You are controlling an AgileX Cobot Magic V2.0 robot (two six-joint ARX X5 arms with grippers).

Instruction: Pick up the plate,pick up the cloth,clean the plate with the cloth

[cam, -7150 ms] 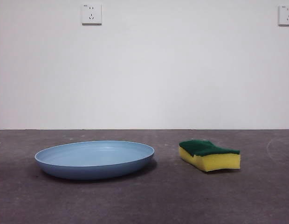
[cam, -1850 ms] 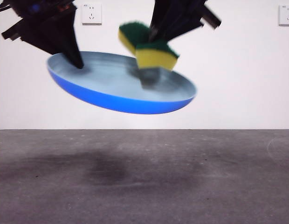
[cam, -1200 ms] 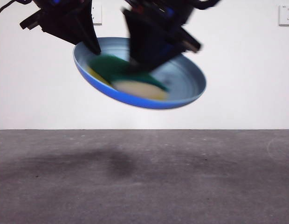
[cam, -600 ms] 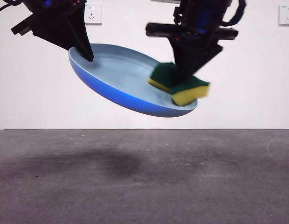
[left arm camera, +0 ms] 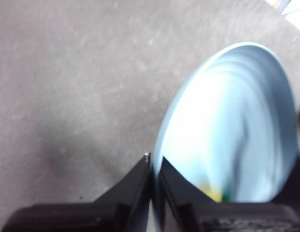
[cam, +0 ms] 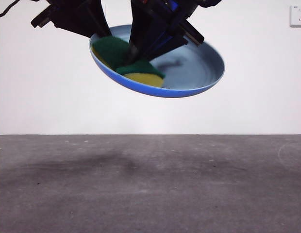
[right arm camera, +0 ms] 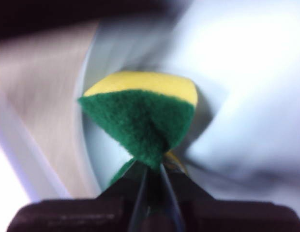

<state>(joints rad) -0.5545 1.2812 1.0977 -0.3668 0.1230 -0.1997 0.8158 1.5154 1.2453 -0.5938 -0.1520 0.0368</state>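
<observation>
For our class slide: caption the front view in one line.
One claw holds a tilted plate aloft while a sponge rubs inside it.

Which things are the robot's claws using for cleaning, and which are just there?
Part of the job:
- plate, held up tilted by its rim in the left claw
- sponge, pinched in the right claw and pressed inside the plate

Just there:
- table
- wall socket
</observation>
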